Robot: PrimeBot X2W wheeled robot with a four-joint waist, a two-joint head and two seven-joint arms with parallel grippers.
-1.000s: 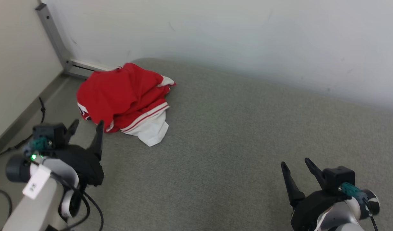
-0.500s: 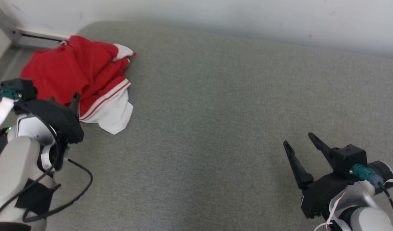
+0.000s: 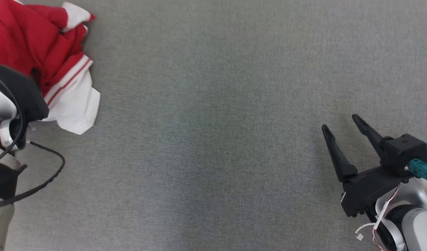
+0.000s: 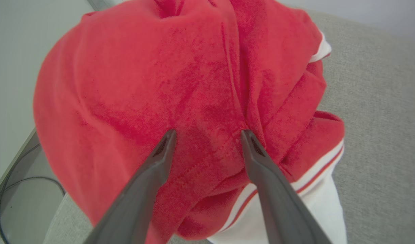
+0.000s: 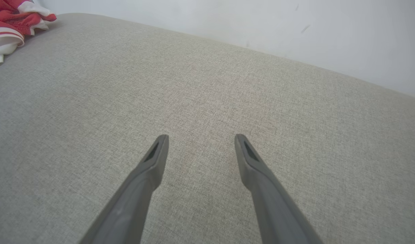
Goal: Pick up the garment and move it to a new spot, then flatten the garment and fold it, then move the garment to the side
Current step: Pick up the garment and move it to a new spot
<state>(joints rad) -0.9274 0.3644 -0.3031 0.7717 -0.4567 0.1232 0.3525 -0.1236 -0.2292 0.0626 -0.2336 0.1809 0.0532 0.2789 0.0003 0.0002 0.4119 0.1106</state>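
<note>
Garment [image 3: 32, 42] lies crumpled in a heap at the far left corner of the grey pad [image 3: 213, 139]. Left gripper [image 4: 208, 133] is poised over that corner, fingers spread apart and straddling a stitched red seam; contact with the cloth is probable but not confirmed. Right gripper [image 3: 340, 122] hovers above the pad's near right area, fingers likewise apart, holding nothing. Fabric appears soft, light and limp: expect draping and layer slippage. Recommended grasp point: the raised seam fold, pinched deeply.
</note>
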